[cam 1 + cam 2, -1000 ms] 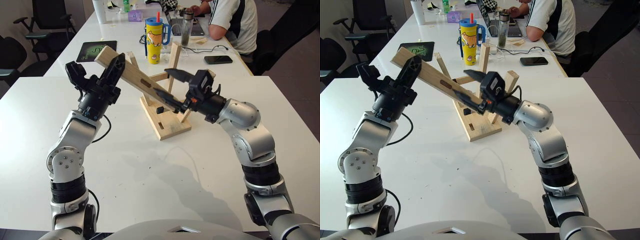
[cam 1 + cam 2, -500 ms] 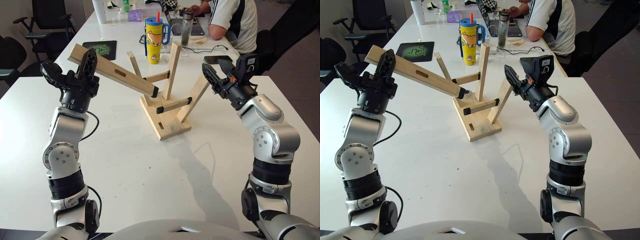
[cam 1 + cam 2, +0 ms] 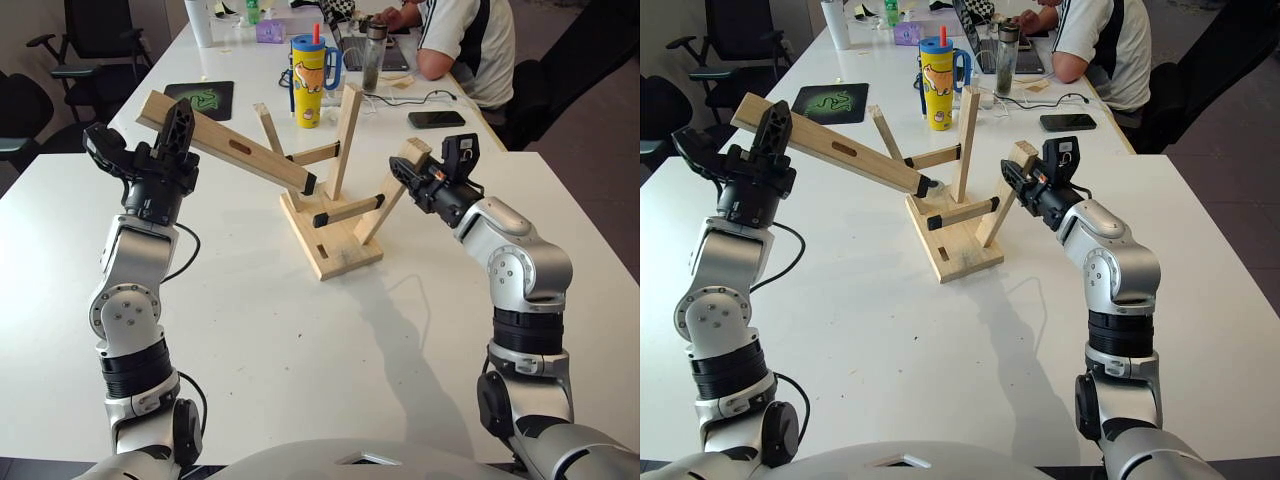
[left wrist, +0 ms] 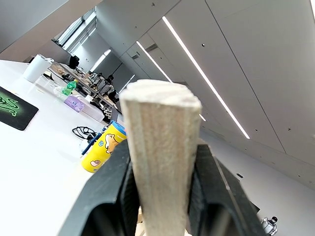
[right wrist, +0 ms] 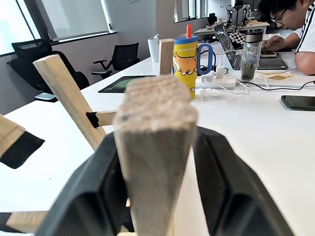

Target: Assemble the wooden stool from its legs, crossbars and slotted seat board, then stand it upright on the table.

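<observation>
The job now looks to be seating the long leg (image 3: pixel 250 155) in the upturned seat board (image 3: pixel 335 255), which lies on the table (image 3: pixel 300 350) at centre. On the left, the left gripper (image 3: pixel 150 135) is clamped on that leg's raised far-left end, and its black-tipped lower end hangs just above the board. It is best pushed along its own length, not sideways. On the right, the right gripper (image 3: pixel 410 172) is closed tight on the top of the right leg (image 3: pixel 375 225), and should hold the frame steady.
</observation>
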You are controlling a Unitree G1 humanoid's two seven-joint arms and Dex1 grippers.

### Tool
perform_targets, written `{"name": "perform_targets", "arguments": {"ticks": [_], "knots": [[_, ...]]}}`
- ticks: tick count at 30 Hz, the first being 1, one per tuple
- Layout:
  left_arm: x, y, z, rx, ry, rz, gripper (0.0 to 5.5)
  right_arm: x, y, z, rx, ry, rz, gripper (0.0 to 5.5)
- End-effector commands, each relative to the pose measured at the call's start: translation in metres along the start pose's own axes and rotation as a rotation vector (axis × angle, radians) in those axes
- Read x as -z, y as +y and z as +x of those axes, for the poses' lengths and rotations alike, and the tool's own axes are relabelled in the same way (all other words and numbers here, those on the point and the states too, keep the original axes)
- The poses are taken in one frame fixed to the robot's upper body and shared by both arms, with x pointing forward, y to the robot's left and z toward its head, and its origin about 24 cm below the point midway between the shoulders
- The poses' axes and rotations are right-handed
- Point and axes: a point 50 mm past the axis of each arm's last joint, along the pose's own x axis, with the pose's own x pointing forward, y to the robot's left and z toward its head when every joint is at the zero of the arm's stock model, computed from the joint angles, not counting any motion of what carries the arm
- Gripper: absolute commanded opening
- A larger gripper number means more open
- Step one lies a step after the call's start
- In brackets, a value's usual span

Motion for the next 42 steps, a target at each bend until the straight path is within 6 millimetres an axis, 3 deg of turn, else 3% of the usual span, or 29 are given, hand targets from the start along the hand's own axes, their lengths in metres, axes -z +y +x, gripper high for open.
{"name": "perform_targets", "arguments": {"ticks": [1, 8, 13, 21, 25, 33, 42], "knots": [[-0.003, 0.0, 0.002, 0.001, -0.025, 0.007, 1.04, -0.005, 0.005, 0.007, -0.027, -0.02, 0.018, 1.28], [0.004, 0.013, 0.0, -0.105, -0.003, 0.037, 1.04, -0.014, -0.006, -0.002, 0.192, -0.126, -0.056, 1.03], [0.019, 0.019, -0.002, -0.174, 0.027, 0.033, 1.04, -0.001, 0.016, -0.012, 0.242, -0.177, -0.039, 1.03], [0.073, 0.015, -0.006, -0.309, 0.193, 0.012, 1.04, 0.022, 0.042, -0.009, 0.301, -0.154, 0.086, 1.02], [0.09, 0.023, -0.013, -0.394, 0.271, 0.066, 1.04, 0.023, 0.047, -0.007, 0.315, -0.158, 0.102, 1.02], [0.103, 0.032, -0.014, -0.486, 0.263, 0.096, 1.04, 0.025, 0.049, -0.006, 0.334, -0.172, 0.106, 1.02], [0.101, 0.026, -0.002, -0.47, 0.176, 0.079, 1.04, 0.031, 0.051, -0.006, 0.343, -0.185, 0.115, 1.02]]}}
